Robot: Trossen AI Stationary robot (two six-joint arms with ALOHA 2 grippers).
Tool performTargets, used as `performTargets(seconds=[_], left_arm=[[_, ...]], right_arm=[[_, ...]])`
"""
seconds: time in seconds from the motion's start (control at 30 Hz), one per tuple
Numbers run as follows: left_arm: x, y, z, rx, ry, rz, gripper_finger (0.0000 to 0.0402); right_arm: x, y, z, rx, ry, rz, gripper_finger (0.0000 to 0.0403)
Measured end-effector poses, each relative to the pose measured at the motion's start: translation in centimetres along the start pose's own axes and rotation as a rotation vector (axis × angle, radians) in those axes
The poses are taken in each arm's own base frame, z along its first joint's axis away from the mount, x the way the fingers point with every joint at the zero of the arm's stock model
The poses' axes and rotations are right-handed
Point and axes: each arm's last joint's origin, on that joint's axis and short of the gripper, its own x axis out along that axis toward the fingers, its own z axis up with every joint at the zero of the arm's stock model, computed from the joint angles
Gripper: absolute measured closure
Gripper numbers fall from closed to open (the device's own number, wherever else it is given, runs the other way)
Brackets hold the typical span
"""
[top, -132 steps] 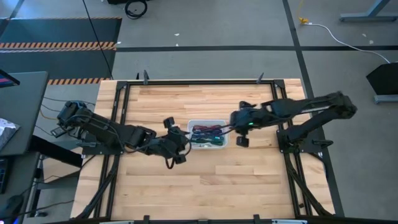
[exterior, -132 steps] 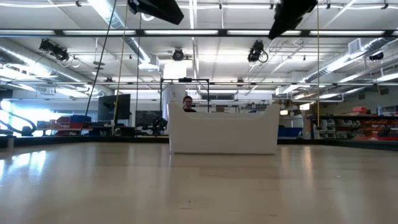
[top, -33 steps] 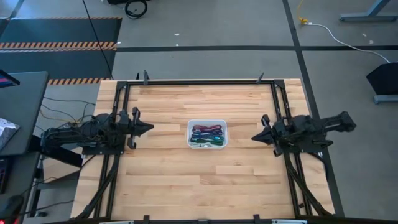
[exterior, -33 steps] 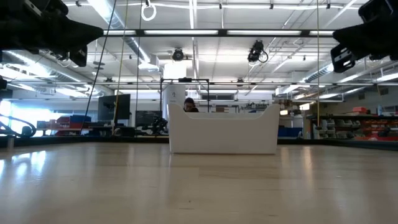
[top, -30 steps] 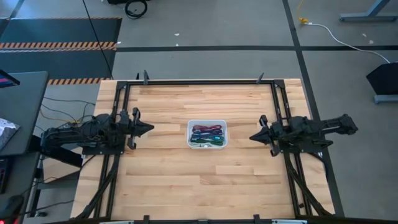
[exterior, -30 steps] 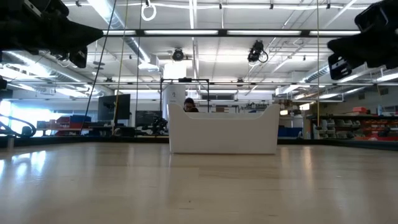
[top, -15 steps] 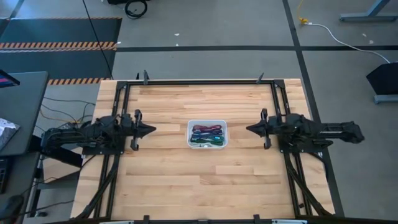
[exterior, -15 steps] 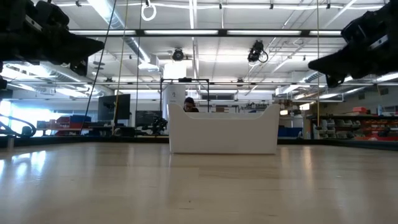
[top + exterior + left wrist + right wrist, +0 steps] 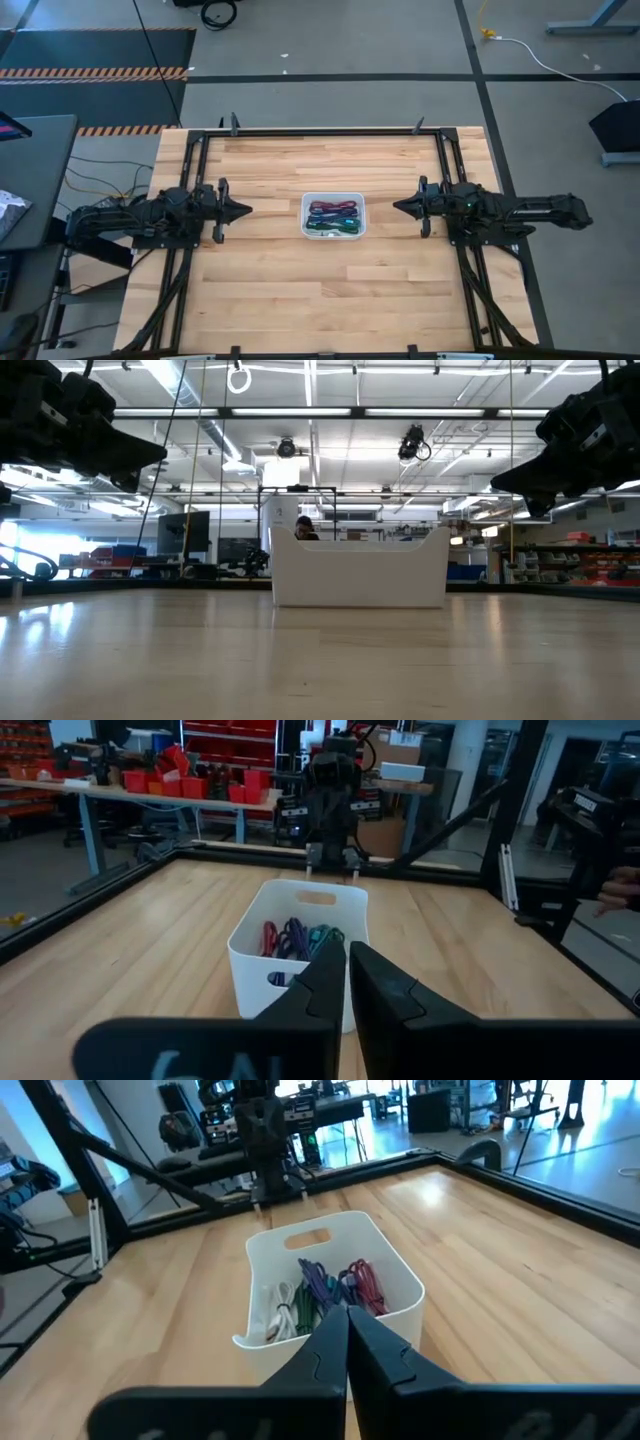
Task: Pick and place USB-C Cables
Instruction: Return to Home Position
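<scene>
**Cables in the tray at mid-desk, both arms low at the sides**

The wooden desk (image 9: 300,290) fills the middle of the high view, ringed by a black frame. The left arm (image 9: 130,215) lies low along the desk's left edge, about halfway up the frame. The right arm (image 9: 520,210) lies the same way at the right edge. Both point inward toward the centre.

The left gripper (image 9: 246,210) sits left of centre. Its fingers (image 9: 315,995) are closed to a thin slit and have hold of nothing. The right gripper (image 9: 396,207) sits right of centre. Its fingers (image 9: 385,1355) meet at the tips and are likewise empty.

The white tray (image 9: 334,196) stands at the centre of the desk, between the two grippers and well apart from both. In the low view it sits mid-frame, and a person (image 9: 302,526) in the room beyond shows just above its rim. Two dark arm shapes hang in that view's upper corners, the left arm on the left and the right arm on the right.

The USB-C cables (image 9: 334,219) all lie inside the tray as a loose row of folded bundles. In the high view the dark red cable (image 9: 363,1283) lies nearest the tray's upper edge. Below it come the purple cables (image 9: 318,1287), then the teal cable (image 9: 338,222), and the green cable (image 9: 335,231) lies below that. The right wrist view also shows a white-grey cable (image 9: 277,1305) against the tray wall beside the green one.
</scene>
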Motion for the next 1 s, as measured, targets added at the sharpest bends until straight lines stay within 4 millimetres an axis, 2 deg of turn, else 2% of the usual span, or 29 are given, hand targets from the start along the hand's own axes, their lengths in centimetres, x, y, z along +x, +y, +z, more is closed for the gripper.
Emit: performTargets(seconds=[1.0], left_arm=[[0.0, 0.01, -0.02, -0.001, 0.0, 0.001, 0.0374]], right_arm=[[0.0, 0.0, 0.0, -0.004, 0.0, 0.0, 0.0394]])
